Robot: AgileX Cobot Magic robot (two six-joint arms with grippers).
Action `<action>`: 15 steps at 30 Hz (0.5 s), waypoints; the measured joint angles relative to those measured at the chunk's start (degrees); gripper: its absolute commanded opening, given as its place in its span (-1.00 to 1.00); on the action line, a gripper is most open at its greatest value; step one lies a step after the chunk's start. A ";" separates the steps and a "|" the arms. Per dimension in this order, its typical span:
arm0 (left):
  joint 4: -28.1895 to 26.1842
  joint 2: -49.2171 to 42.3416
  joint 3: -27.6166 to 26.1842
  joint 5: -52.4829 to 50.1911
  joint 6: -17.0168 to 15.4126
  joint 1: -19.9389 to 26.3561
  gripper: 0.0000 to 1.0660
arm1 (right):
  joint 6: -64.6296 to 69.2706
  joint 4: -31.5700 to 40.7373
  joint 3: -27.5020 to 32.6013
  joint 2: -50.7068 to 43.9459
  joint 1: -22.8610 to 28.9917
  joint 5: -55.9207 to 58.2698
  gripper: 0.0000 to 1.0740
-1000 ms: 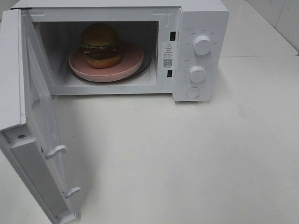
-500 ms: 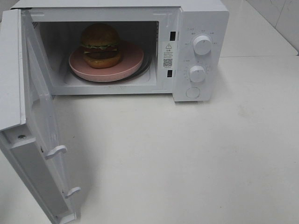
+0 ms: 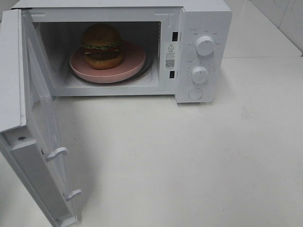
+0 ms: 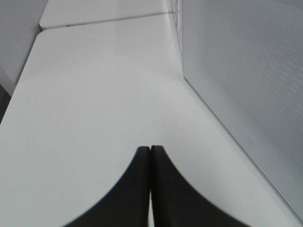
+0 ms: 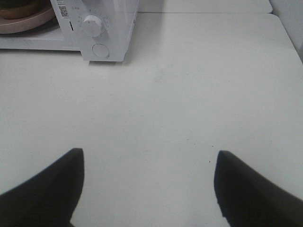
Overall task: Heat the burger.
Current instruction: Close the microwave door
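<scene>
Sitting inside the open microwave (image 3: pixel 203 19), the burger (image 3: pixel 102 46) rests on a round pink plate (image 3: pixel 135 59), near the plate's centre. The plate lies on the floor of the cavity and fills most of it. The burger stands upright, with its glossy brown bun on top and lettuce, cheese and a dark patty showing below it.

The microwave stands along the far edge of the white table (image 3: pixel 189 161). Its door (image 3: pixel 42 132) is swung wide open toward the table's near left corner, with two latch hooks showing on its free edge. On the control panel to the right of the cavity, an upper knob (image 3: pixel 205 45) sits above a lower knob (image 3: pixel 200 74), with a round button (image 3: pixel 195 93) under both.

Neither arm shows in the exterior high view. The left gripper (image 4: pixel 150 151) is closed, its two dark fingers pressed together with nothing between them, above bare table just beside a white panel with a fine dotted pattern (image 4: pixel 246 71). The right gripper (image 5: pixel 149 152) is spread wide and holds nothing, above the table's open middle and well apart from the microwave's control panel.
</scene>
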 measured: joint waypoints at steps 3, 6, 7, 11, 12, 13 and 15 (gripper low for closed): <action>-1.15 2.52 4.18 -13.29 0.00 0.00 -1.00 | 0.00 0.00 0.00 0.00 0.00 0.00 0.38; -1.78 3.09 5.04 -17.07 0.00 0.00 -1.00 | 0.00 0.00 0.00 0.00 0.00 0.00 0.38; -2.46 4.64 6.70 -23.78 -0.11 0.00 -1.00 | 0.00 0.00 0.00 0.00 0.00 0.00 0.38; -2.92 8.14 8.42 -33.17 -1.55 0.00 -1.00 | 0.00 0.00 0.00 0.00 0.00 0.00 0.38; -2.64 11.00 8.77 -38.04 -2.92 0.00 -1.00 | 0.00 0.00 0.00 0.00 0.00 0.00 0.38; -1.89 12.83 8.88 -40.22 -4.01 0.00 -1.00 | 0.00 0.00 0.00 0.00 0.00 0.00 0.38; 0.52 16.27 9.00 -44.18 -7.05 0.00 -1.00 | 0.00 0.00 0.00 0.00 0.00 0.00 0.38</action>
